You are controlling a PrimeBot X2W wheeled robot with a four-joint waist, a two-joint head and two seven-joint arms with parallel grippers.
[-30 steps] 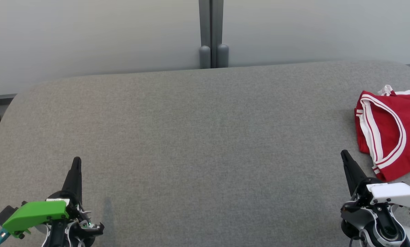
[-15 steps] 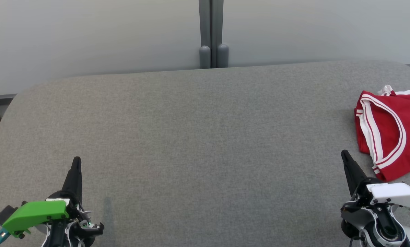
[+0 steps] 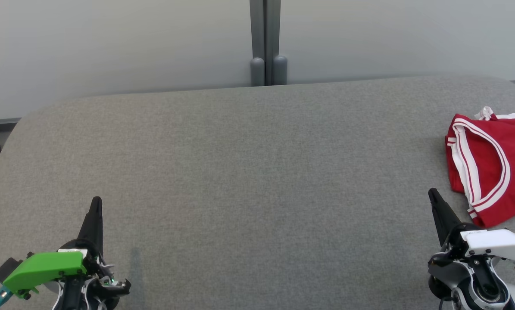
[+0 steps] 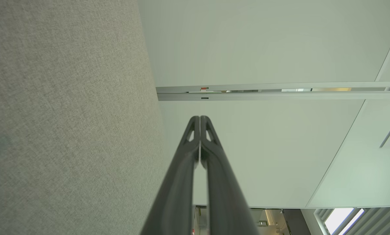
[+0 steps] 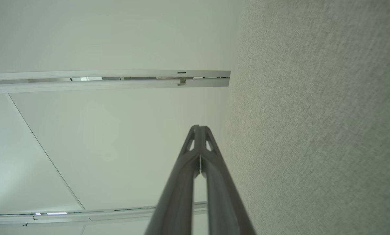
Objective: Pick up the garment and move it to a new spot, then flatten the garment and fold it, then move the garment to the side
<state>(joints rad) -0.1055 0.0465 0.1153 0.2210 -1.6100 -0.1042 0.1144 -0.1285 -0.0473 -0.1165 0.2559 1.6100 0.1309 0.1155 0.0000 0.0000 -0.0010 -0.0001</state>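
**Though shut and empty, right pincer (image 3: 434, 196) sits near garment (image 3: 490, 168)**

As the head view looks down on the grey bench (image 3: 257, 172), the red-and-white garment lies at the frame's right edge, just above that pincer; the left pincer (image 3: 96, 205), lower left, is closed on nothing. Left wrist view: fingers (image 4: 185, 169) pressed together. Right wrist view: likewise.

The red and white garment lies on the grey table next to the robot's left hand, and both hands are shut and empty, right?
Wrong side: the head view shows the garment on the grey table beside the right hand, not the left hand. Both are shut and empty.
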